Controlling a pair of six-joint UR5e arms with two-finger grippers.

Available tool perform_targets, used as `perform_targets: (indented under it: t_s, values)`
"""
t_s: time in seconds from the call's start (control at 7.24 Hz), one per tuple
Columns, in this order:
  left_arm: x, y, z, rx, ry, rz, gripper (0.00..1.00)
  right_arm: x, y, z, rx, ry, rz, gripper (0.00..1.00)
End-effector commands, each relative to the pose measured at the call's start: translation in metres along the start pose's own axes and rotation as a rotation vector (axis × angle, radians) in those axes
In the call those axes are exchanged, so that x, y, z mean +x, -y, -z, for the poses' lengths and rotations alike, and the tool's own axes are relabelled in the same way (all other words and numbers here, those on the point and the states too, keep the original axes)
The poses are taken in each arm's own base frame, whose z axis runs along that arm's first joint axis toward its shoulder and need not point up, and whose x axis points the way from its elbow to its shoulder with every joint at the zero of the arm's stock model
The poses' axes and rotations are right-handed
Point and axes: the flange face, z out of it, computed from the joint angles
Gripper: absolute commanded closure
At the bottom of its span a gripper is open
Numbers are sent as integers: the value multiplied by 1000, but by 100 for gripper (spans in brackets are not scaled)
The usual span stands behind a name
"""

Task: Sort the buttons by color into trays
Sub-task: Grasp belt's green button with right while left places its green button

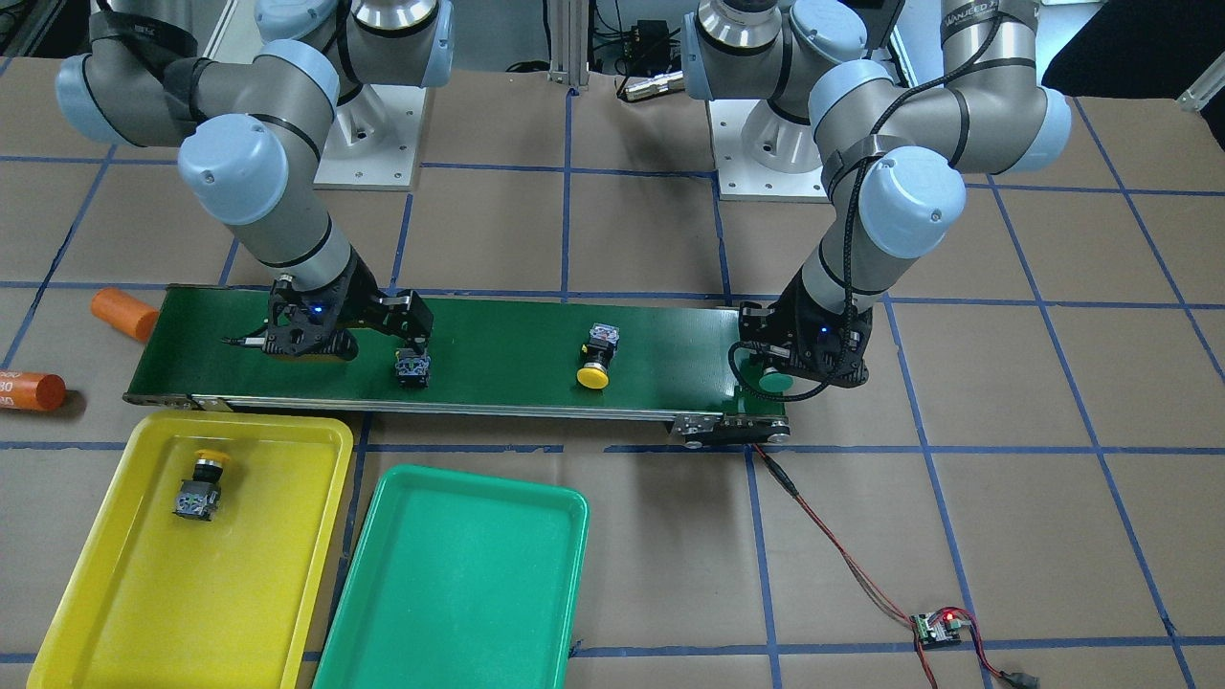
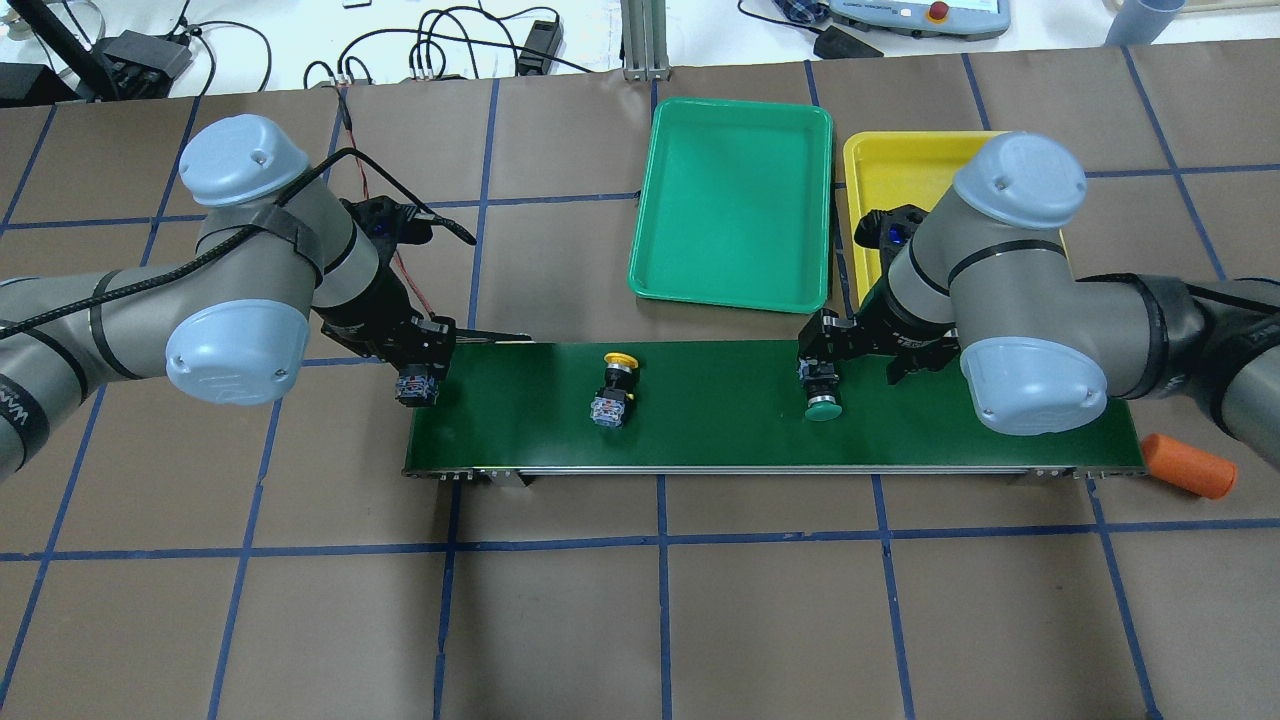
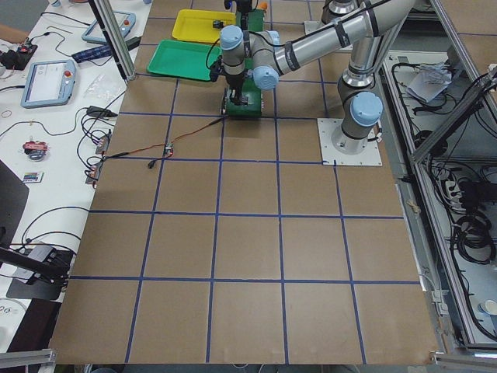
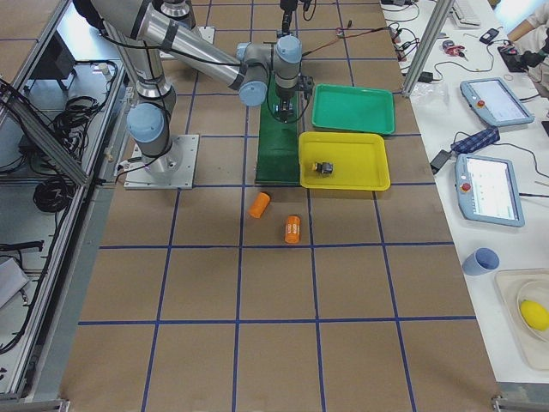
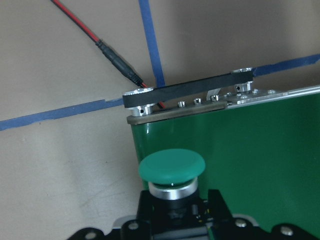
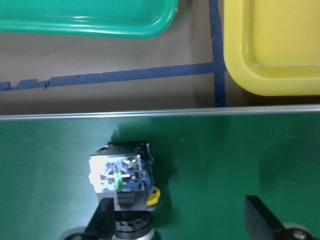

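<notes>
My left gripper (image 5: 175, 207) is shut on a green button (image 5: 172, 167) by its black block, at the end of the belt (image 2: 720, 430). The same gripper (image 2: 418, 372) shows at the belt's left end from overhead. My right gripper (image 2: 860, 362) stands open low over the belt, with a second green button (image 2: 822, 398) lying by one finger (image 6: 104, 217). A yellow button (image 2: 612, 385) lies mid-belt. Another yellow button (image 1: 199, 486) lies in the yellow tray (image 1: 105, 603). The green tray (image 1: 459, 593) holds nothing.
Two orange cylinders (image 1: 124, 314) (image 1: 31, 390) lie on the table past the belt's end by the right arm. A red wire runs from the belt's other end to a small circuit board (image 1: 940, 627). Both trays sit side by side beyond the belt.
</notes>
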Motion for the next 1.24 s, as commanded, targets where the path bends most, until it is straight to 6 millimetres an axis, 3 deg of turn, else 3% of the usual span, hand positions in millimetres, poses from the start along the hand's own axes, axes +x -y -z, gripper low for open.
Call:
perform_targets:
  t_s: [0.0, 0.14, 0.28, 0.41, 0.55, 0.69, 0.83, 1.11]
  values:
    - [2, -8, -14, -21, -16, 2, 100, -12, -2, -2, 15, -14, 26, 11]
    - [3, -8, -14, -19, -19, 2, 75, -4, 0, -9, 3, -79, 68, 16]
    - [3, -7, -12, -15, -18, 3, 18, 0, 1, -13, -7, -110, 85, 19]
    - [4, -7, -12, -14, -21, 8, 0, -1, 1, -15, -12, -111, 86, 23]
    - [6, -7, -9, -4, -44, 21, 0, 1, 2, -18, -16, -112, 86, 26]
    - [10, -9, 8, 32, -44, 16, 0, 0, 2, -18, -15, -112, 88, 32]
    - [12, -11, 37, 73, -16, 9, 0, 0, 3, -17, -13, -112, 89, 41]
    - [7, -11, 118, 93, 63, 7, 0, 0, 7, -12, -1, -115, 91, 52]
